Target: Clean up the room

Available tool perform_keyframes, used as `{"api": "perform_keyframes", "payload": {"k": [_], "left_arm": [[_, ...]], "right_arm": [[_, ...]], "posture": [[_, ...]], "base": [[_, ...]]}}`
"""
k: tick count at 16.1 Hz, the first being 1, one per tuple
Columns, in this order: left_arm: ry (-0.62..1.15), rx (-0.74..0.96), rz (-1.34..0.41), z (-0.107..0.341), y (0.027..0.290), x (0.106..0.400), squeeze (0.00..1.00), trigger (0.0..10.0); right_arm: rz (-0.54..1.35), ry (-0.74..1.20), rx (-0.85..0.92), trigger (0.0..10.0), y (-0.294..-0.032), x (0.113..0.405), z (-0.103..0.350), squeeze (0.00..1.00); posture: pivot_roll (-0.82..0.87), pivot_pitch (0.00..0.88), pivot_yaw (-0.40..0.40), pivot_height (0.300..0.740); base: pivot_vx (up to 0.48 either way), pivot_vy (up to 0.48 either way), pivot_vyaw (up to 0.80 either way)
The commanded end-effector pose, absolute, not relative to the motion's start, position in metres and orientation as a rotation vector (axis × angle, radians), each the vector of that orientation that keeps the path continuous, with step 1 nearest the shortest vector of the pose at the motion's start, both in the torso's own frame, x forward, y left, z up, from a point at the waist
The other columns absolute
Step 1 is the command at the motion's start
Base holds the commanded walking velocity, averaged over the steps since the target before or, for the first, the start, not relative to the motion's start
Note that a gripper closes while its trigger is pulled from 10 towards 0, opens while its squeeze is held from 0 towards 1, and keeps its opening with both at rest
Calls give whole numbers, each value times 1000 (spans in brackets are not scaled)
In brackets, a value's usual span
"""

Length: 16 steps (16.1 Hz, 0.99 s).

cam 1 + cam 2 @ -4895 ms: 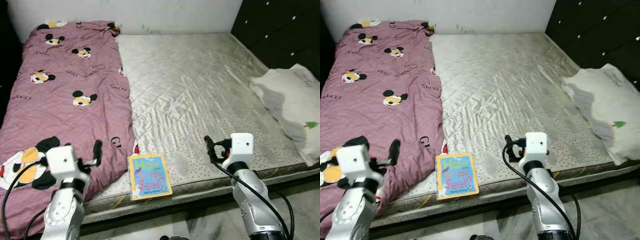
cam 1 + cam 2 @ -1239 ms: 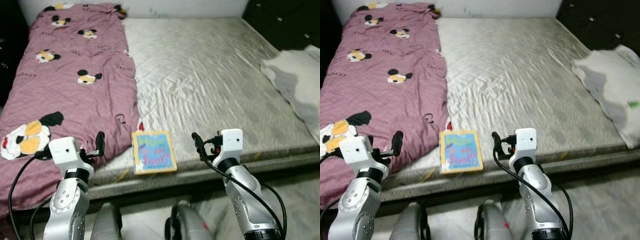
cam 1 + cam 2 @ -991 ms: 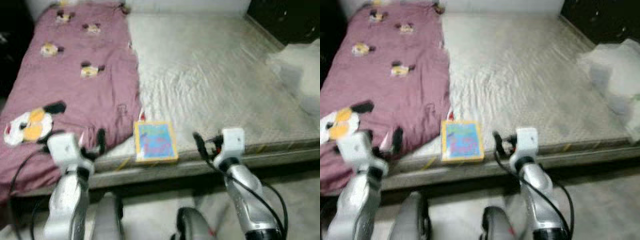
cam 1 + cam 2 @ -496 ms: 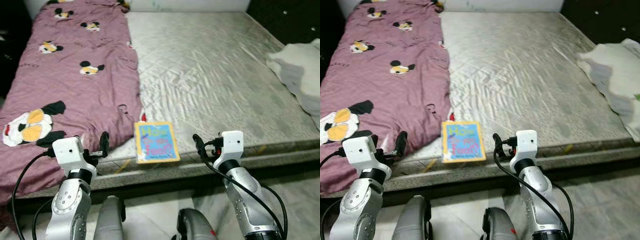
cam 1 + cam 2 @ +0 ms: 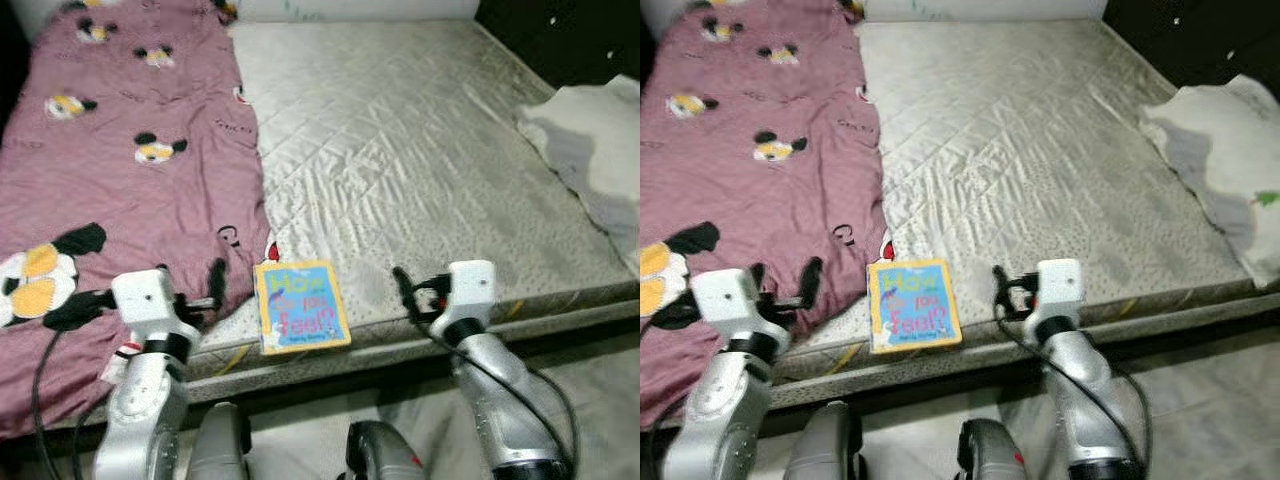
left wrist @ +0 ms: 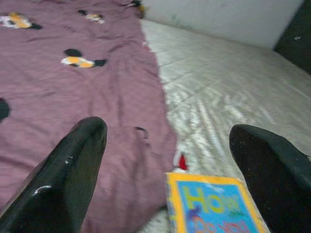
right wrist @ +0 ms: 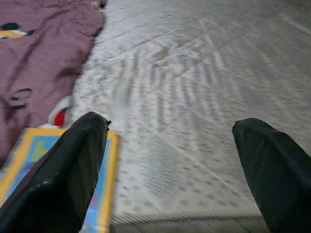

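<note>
At the near edge of the bare mattress (image 5: pixel 400 170): one picture book (image 5: pixel 300 305), yellow-bordered, blue cover, lettered "How … feel?", middle words unclear. It lies flat beside the purple blanket (image 5: pixel 120 170), which bears cartoon mouse heads and small letter marks too blurred to read. Against half a second ago, the whole scene has shifted in view; the book keeps its spot. Left gripper (image 6: pixel 165 160) and right gripper (image 7: pixel 170 160) flank it, fingers spread wide, holding nothing. White pillow (image 5: pixel 1230 170) far right.
</note>
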<state>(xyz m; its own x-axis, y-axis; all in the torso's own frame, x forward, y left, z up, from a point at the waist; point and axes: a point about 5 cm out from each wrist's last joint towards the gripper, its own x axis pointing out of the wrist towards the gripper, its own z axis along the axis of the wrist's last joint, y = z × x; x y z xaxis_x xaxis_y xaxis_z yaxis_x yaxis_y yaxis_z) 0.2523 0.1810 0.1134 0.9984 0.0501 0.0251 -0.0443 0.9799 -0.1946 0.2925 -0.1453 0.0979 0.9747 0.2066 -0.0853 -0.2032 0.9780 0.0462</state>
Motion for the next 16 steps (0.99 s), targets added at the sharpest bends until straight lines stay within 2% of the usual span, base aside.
{"api": "perform_keyframes", "payload": {"k": [1,3,6,8,16], "left_arm": [[-30,-201,43,115,179,252,0,10000],[-31,-206,29,115,178,252,0,10000],[-38,-212,20,116,176,252,0,10000],[-30,-192,75,114,180,253,0,10000],[2,-150,217,108,194,253,0,10000]], "right_arm": [[191,96,28,10000,-151,291,96,0],[190,96,25,10000,-152,291,96,0],[195,97,20,10000,-152,290,95,0],[212,107,16,10000,-150,290,94,0],[247,99,-8,10000,-148,290,93,0]], "posture": [[-69,180,-50,635],[-69,180,-50,635],[-70,177,-50,635],[-70,174,-50,635],[-73,165,-55,545]], "base": [[0,0,0],[0,0,0],[281,0,0],[0,0,0],[0,0,0]]}}
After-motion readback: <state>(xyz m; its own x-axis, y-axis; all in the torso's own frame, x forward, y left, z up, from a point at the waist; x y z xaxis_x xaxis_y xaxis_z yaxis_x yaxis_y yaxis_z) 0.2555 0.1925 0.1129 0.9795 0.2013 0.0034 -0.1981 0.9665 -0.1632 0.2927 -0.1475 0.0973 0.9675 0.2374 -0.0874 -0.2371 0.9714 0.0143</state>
